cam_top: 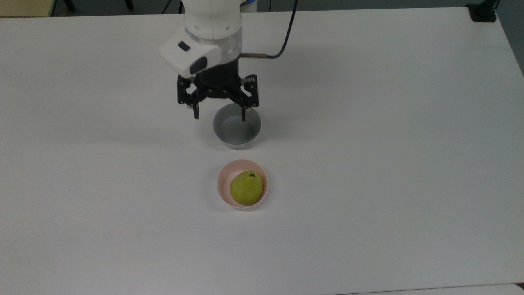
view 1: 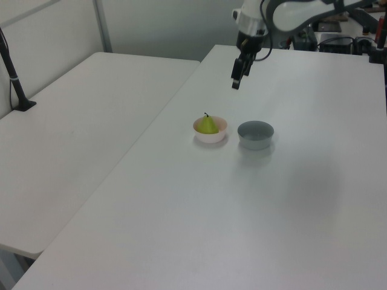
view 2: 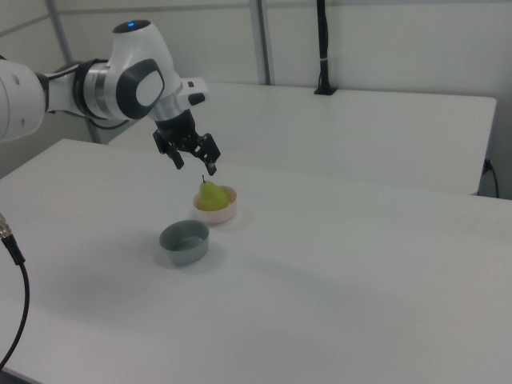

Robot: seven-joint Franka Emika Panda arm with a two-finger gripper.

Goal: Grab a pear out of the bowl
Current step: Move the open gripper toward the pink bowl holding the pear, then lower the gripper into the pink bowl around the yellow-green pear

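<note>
A yellow-green pear (cam_top: 246, 188) with a dark stem spot lies in the small pale pink bowl (cam_top: 221, 185) near the middle of the white table. My gripper (cam_top: 220, 118) hangs open and empty in the air, well above the table. In the top view its fingertips overlap the far rim of the grey bowl (cam_top: 236, 137). The left view has the gripper (view 1: 234, 81) high above and behind the pear (view 1: 208, 125) and pink bowl (view 1: 210, 137). In the right view the gripper (view 2: 196, 168) is just up and left of the pear (view 2: 211, 197) in its bowl (view 2: 222, 214).
The grey straight-sided bowl (view 1: 255, 135) (view 2: 183, 242) stands empty beside the pink one, on the arm's side. A black cable (cam_top: 286, 37) trails from the arm. A second white table (view 1: 78, 121) adjoins this one, with a black post (view 1: 15, 78) clamped on it.
</note>
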